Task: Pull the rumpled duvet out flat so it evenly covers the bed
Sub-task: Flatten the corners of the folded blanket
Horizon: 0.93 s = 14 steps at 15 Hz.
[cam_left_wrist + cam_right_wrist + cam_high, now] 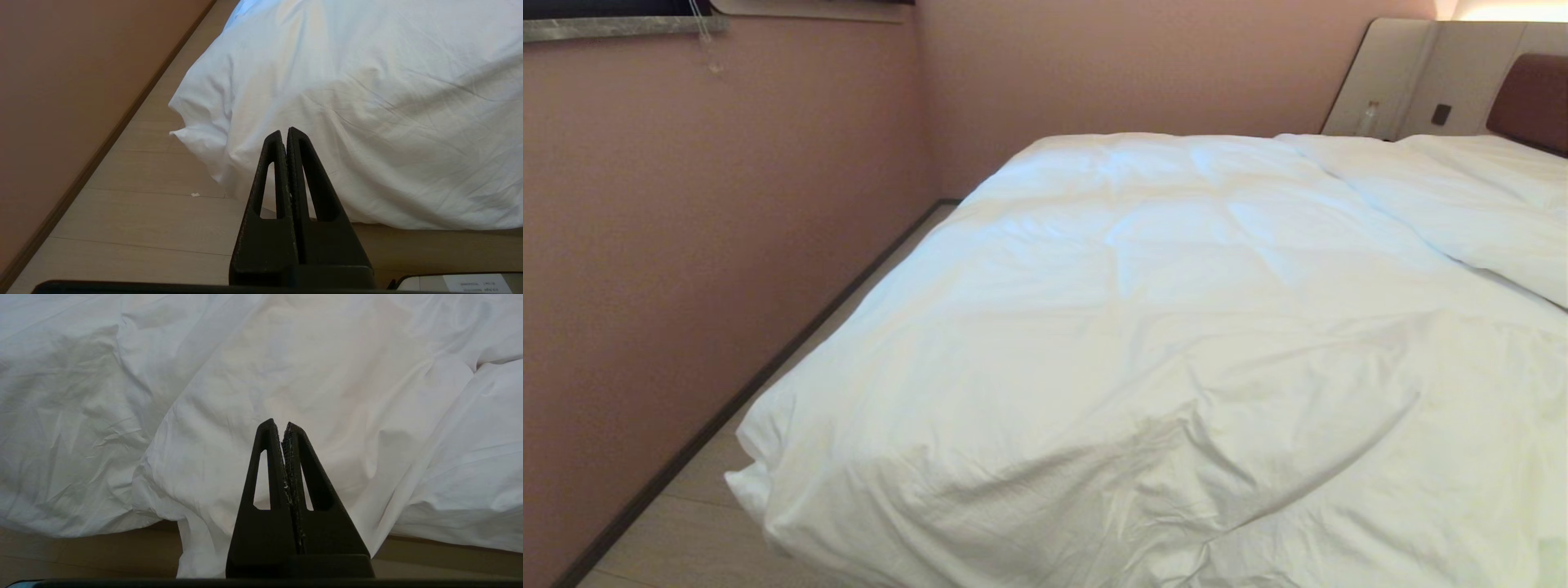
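Evidently near the end, I keep the left gripper [284, 134] and right gripper [280, 426] clenched and empty, short of the duvet [1176, 343] spread over the bed's foot; next I must stay still.

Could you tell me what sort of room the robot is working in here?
Most likely a hotel bedroom: a wide bed under a white duvet, a padded headboard set between beige wall panels, and a small bottle at the bedside.

No legible text (white label [476, 282] unreadable)
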Tool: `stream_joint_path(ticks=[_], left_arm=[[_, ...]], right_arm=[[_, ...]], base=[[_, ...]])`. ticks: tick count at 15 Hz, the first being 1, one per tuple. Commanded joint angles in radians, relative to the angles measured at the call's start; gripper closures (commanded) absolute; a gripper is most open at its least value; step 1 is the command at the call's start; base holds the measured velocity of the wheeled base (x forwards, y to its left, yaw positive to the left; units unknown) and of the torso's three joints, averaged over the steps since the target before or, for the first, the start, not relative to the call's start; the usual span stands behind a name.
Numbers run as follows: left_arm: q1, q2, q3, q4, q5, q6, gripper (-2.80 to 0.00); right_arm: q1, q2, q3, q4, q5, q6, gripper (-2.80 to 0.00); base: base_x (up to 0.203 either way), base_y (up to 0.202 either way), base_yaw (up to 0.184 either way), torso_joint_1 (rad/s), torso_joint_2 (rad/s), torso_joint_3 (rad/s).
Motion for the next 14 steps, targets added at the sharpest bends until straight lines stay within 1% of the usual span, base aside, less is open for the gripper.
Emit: stream_joint_path(ticks=[1,14], left_arm=[[0.000,0.000,0.001,0.000,0.000,0.000,0.00],[0.000,0.000,0.001,0.000,0.000,0.000,0.00]], right_arm=[[0.000,0.000,0.000,0.000,0.001,-0.001,0.00],[0.000,0.000,0.000,0.000,0.001,-0.001,0.00]], base=[[0.000,0.000,0.000,0.000,0.00,0.000],[0.000,0.000,0.000,0.000,0.00,0.000]])
